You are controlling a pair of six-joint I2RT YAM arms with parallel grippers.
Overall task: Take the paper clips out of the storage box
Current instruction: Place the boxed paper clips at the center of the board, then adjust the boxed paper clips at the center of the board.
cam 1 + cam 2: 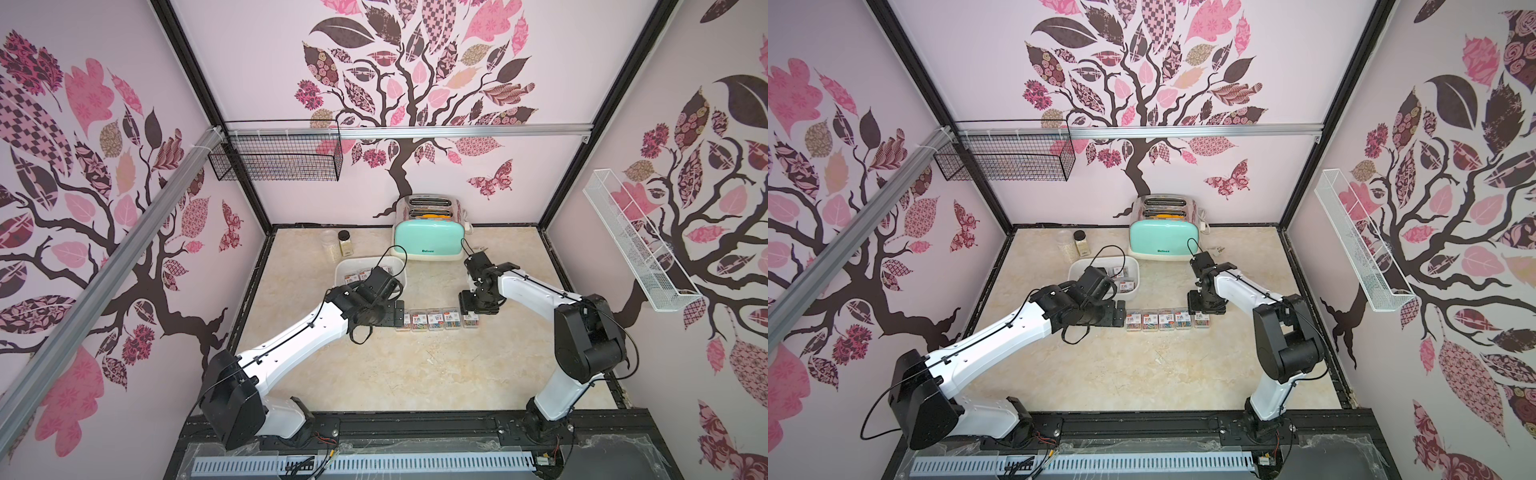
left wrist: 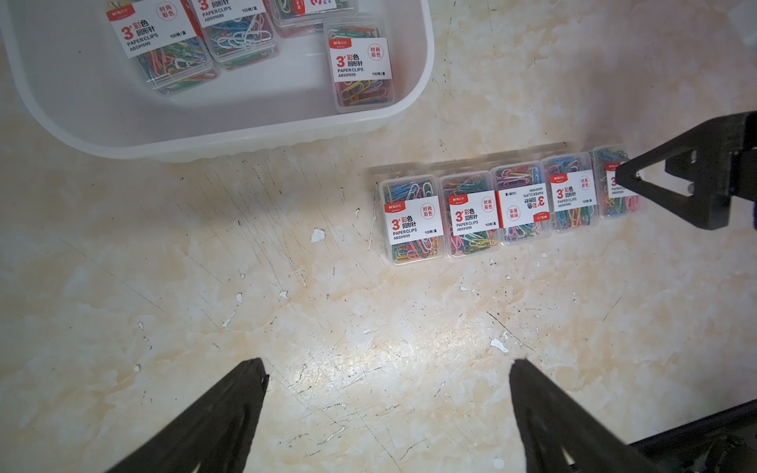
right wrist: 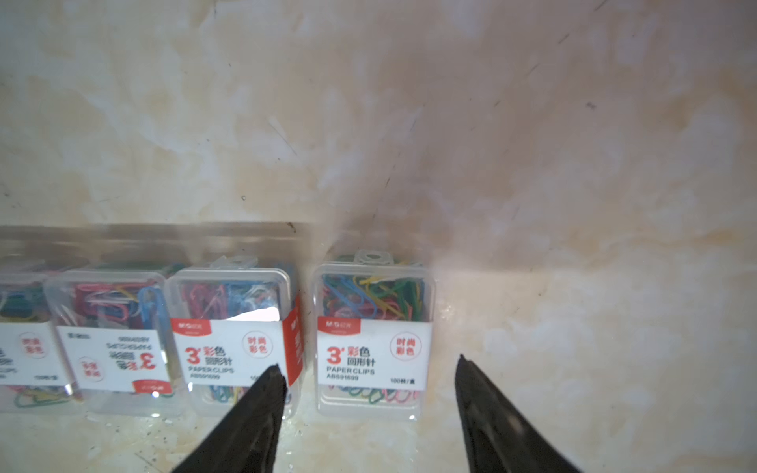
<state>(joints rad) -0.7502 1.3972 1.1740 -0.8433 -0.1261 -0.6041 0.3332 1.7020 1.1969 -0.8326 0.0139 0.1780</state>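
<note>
The storage box [image 1: 345,266] is a white low-walled tub at the back left of the table, and several clear cases of paper clips [image 2: 360,69] lie inside it. Several more cases of paper clips [image 1: 436,319] lie side by side in a row on the table. My right gripper [image 3: 370,362] hangs open over the case at the right end of that row [image 3: 375,311]. Its fingers stand either side of the case, clear of it. My left gripper [image 2: 389,364] is open wide over bare table at the row's left end and holds nothing.
A mint-green toaster [image 1: 430,241] stands at the back, with two jars [image 1: 336,245] to its left behind the box. A black wire basket [image 1: 276,158] and a white one [image 1: 636,241] hang on the walls. A clear strip [image 2: 471,157] lies behind the row.
</note>
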